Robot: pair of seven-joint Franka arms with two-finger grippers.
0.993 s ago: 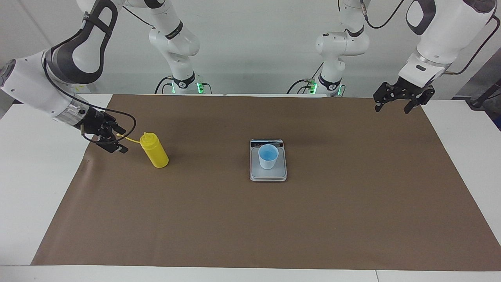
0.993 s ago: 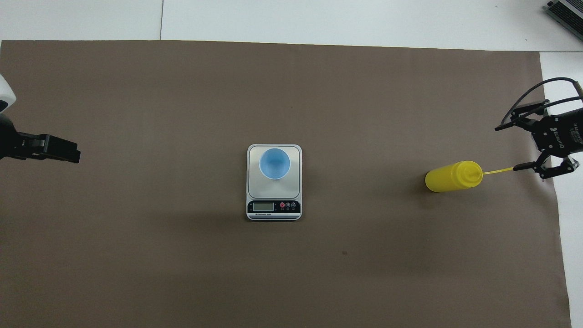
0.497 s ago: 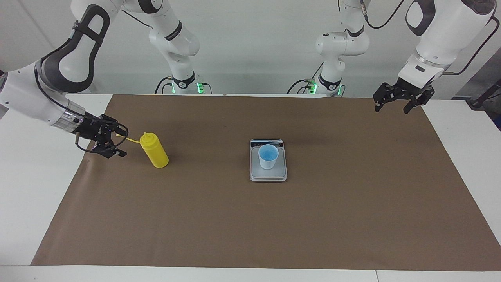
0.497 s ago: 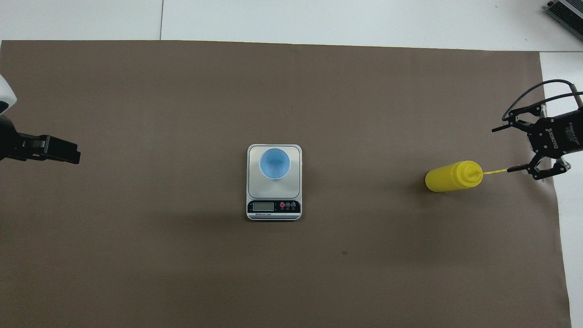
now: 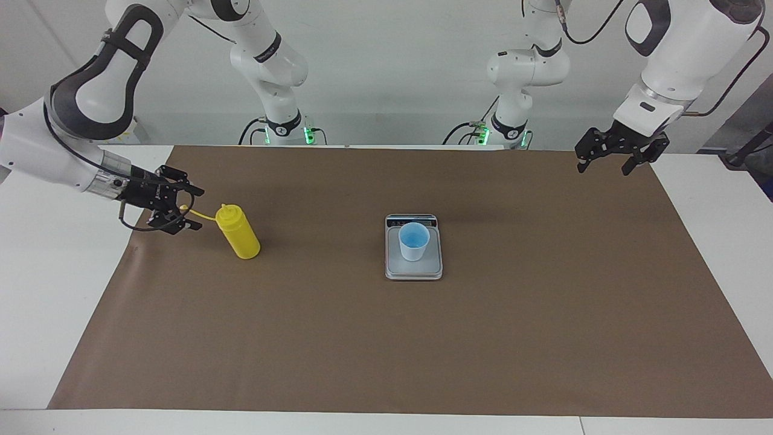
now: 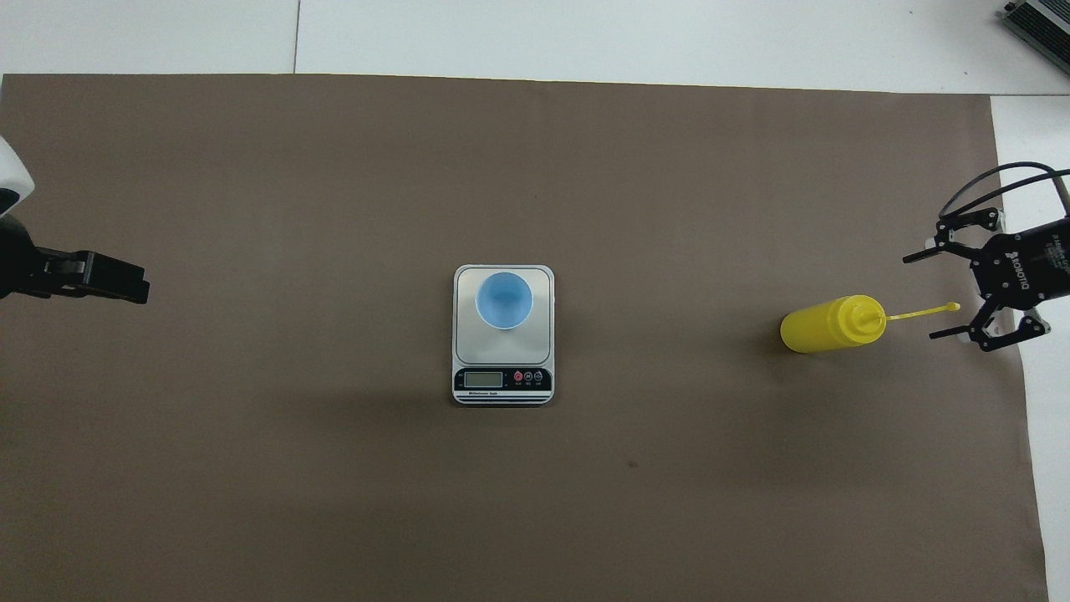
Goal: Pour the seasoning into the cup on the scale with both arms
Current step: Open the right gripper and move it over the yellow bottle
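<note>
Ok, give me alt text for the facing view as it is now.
The right tool, open, sits beside the upright yellow seasoning bottle, around its cap strap's end. The blue cup stands on the scale mid-mat; the left tool, open, waits over the mat's side.
</note>
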